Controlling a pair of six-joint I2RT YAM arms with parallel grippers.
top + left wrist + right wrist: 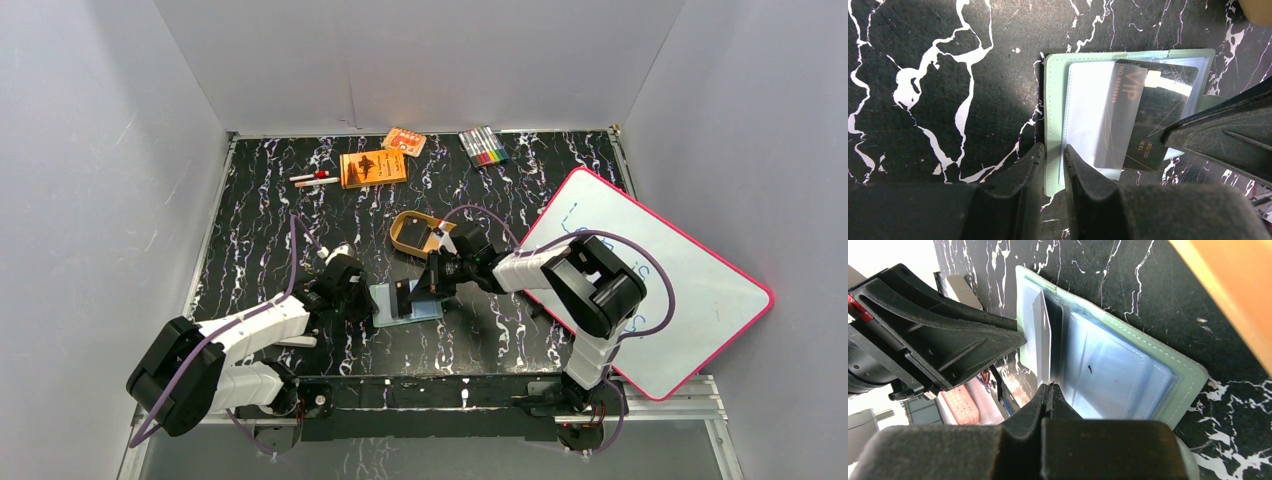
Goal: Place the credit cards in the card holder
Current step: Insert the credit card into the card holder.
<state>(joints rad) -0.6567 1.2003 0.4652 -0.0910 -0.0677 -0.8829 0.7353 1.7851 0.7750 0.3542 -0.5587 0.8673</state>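
The sage-green card holder (426, 311) lies open on the black marbled table, its clear sleeves facing up. My left gripper (1054, 150) is shut on the card holder's (1054, 100) left edge and pins it down. My right gripper (1050, 386) is shut on the edge of a dark credit card (1047, 335). In the left wrist view the credit card (1153, 125), printed VIP, has its left part under a clear sleeve of the holder. The right gripper's fingers (1218, 135) hold its right end. In the top view both grippers meet over the holder.
A golden oval tin (413, 233) stands just behind the holder. At the back lie an orange booklet (372, 168), a small orange pack (404, 142), a set of markers (483, 147) and two pens (313, 179). A pink-edged whiteboard (660, 290) covers the right side.
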